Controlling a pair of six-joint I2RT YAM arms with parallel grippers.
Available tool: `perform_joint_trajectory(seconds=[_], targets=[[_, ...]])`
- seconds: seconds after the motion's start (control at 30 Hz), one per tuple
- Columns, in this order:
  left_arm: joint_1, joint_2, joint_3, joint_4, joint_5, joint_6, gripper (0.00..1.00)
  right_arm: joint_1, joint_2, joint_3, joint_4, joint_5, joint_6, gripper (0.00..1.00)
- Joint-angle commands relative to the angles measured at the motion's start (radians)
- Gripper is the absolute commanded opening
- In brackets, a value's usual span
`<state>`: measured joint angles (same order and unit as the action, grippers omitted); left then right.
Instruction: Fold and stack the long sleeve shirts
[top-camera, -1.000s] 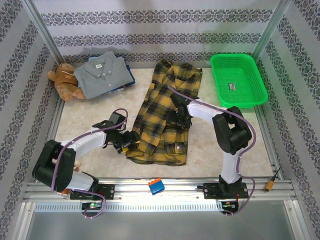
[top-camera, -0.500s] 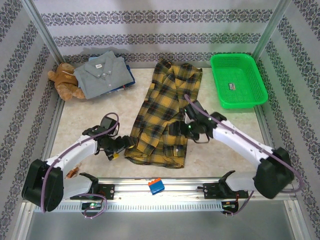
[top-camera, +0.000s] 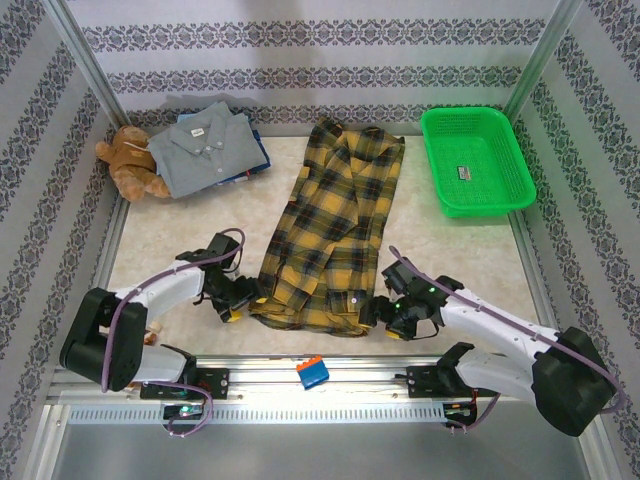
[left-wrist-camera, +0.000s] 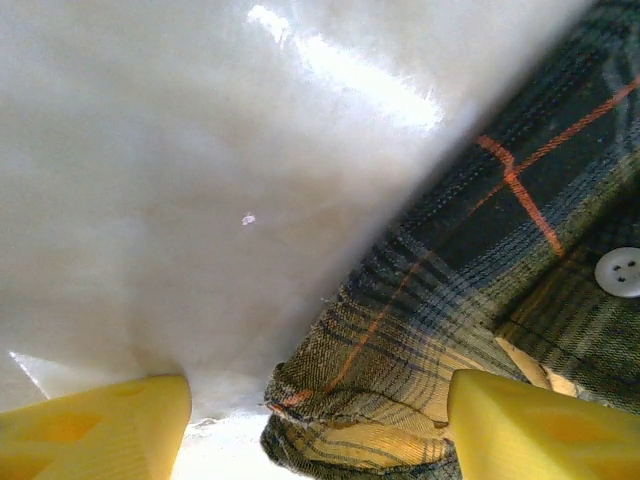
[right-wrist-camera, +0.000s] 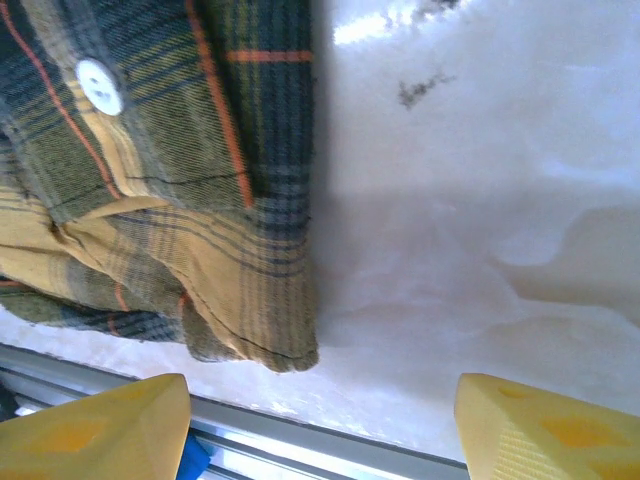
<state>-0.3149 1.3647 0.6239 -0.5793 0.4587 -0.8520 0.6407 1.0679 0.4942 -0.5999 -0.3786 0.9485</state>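
The mustard and dark plaid shirt (top-camera: 335, 225) lies folded lengthwise down the middle of the table. My left gripper (top-camera: 237, 302) sits low at its near-left corner. In the left wrist view that frayed corner (left-wrist-camera: 350, 400) lies between the yellow fingers (left-wrist-camera: 95, 430), and the left gripper (left-wrist-camera: 320, 435) is open. My right gripper (top-camera: 384, 314) is at the near-right corner. That corner (right-wrist-camera: 270, 330) lies just ahead of the right gripper (right-wrist-camera: 320, 430), which is open and holds nothing. The grey shirt (top-camera: 205, 145) sits folded on the blue shirt (top-camera: 258, 163) at the back left.
A brown teddy bear (top-camera: 130, 165) lies left of the grey shirt. A green basket (top-camera: 478, 160) stands at the back right. A small blue block (top-camera: 312, 372) sits on the near rail, which runs close under the right gripper. Bare table lies either side of the plaid shirt.
The right arm swung from the shirt's middle down to its near-right corner. The left gripper shifted a little to the near-left corner. The shirt's near edge lies about where it was.
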Motion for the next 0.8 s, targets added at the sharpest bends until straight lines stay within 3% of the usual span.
perform_joint_trajectory(seconds=[0.0, 0.33, 0.77], targets=[[-0.004, 0.058, -0.004, 0.155, 0.046, 0.039, 0.70, 0.017, 0.015, -0.005, 0.075, -0.029, 0.032, 0.70], [-0.005, 0.100, -0.004, 0.206, 0.104, 0.009, 0.66, 0.060, 0.130, 0.027, 0.116, -0.028, 0.031, 0.65], [-0.026, 0.134, 0.073, 0.130, 0.115, 0.004, 0.62, 0.094, 0.306, 0.102, 0.167, -0.042, -0.003, 0.61]])
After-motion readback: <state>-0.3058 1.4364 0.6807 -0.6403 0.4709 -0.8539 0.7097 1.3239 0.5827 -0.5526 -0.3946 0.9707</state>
